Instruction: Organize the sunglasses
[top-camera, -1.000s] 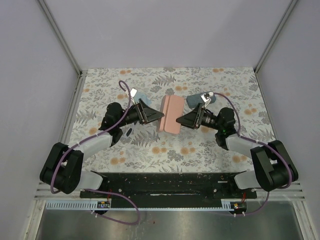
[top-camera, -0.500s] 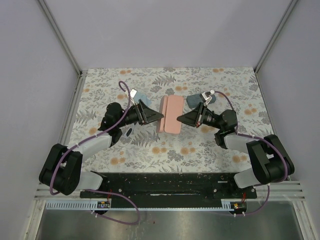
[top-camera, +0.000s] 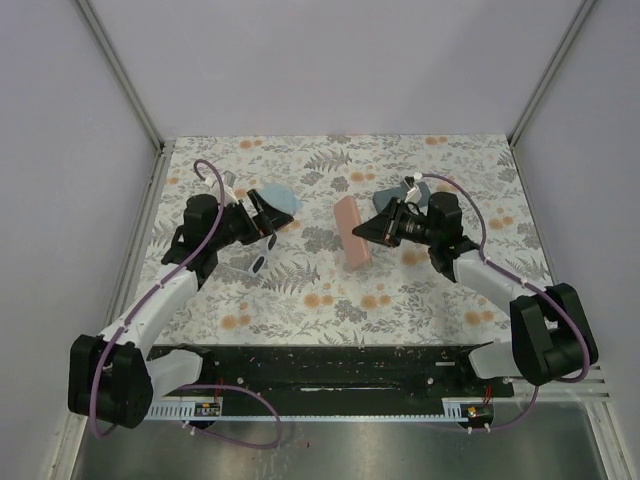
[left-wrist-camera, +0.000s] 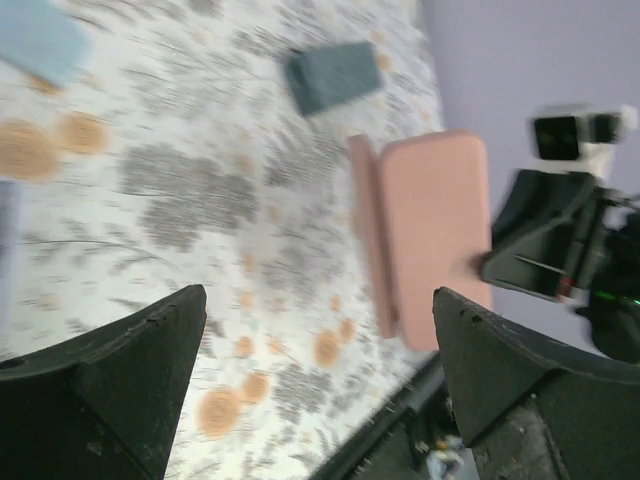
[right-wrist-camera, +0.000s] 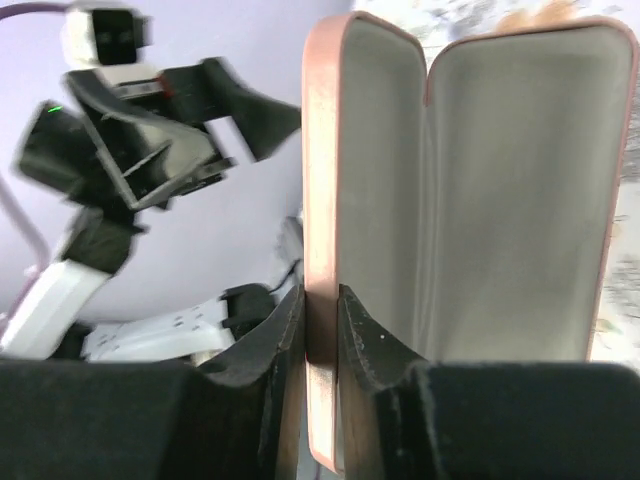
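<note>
The left arm (top-camera: 160, 295) goes up from its base at the near left. It bends at the elbow, and its wrist points right, toward the middle. The left fingers (left-wrist-camera: 120, 400) are spread wide apart with nothing between them.

The right arm (top-camera: 490, 282) goes up from the near right. Its wrist points left, so the two arms face each other. The right fingers (right-wrist-camera: 268, 370) are pinched close together on the thin edge of the open pink case (right-wrist-camera: 500, 190), one finger on each side.
</note>
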